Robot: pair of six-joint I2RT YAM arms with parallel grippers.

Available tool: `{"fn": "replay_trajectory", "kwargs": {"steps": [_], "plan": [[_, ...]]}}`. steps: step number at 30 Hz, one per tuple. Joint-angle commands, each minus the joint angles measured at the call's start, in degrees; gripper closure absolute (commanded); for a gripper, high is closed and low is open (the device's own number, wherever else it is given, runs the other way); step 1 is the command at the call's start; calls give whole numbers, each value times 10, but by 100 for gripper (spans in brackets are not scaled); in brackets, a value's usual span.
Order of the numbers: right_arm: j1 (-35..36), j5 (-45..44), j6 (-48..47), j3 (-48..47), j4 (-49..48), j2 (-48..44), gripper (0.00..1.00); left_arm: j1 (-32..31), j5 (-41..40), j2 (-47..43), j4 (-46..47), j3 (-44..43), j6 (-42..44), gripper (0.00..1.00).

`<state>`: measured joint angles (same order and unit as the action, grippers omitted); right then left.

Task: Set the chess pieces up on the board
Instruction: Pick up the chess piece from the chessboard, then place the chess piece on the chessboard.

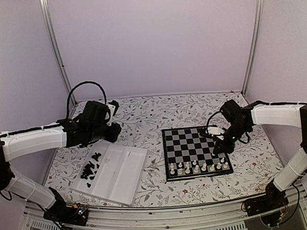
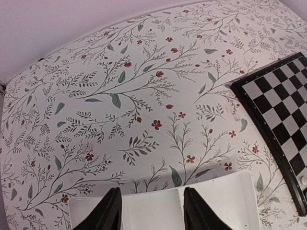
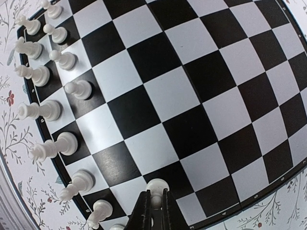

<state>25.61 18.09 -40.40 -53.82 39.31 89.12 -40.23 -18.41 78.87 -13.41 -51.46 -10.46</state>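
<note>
The board [image 1: 189, 140] lies right of centre, with several cream-white pieces [image 1: 197, 168] on its two near rows. My right gripper [image 1: 218, 149] hangs over the board's right side, shut on a white pawn [image 3: 156, 188] held above a dark square near the board's edge. More white pieces [image 3: 53, 110] stand along the board's left side in the right wrist view. Several black pieces [image 1: 90, 168] lie in the white tray [image 1: 126, 169]. My left gripper [image 2: 152, 207] is open and empty over the tray's far edge [image 2: 220, 189]. A corner of the board [image 2: 283, 110] shows at right in the left wrist view.
The table has a floral cloth [image 1: 143, 113]. Metal frame posts [image 1: 55, 45] stand at the back corners against plain walls. The tray [image 1: 103, 188] lies slanted left of the board, near the front edge.
</note>
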Motion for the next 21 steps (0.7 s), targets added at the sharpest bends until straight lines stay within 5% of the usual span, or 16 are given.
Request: {"fn": "replay_trajectory", "kwargs": {"steps": [1,21], "plan": [[4,-2,-15,26,31,-29,95,1,8,7,-5,-14,-4,53],[5,26,-29,42,29,-13,89,0,7,15,-9,-16,-5,53]]}}
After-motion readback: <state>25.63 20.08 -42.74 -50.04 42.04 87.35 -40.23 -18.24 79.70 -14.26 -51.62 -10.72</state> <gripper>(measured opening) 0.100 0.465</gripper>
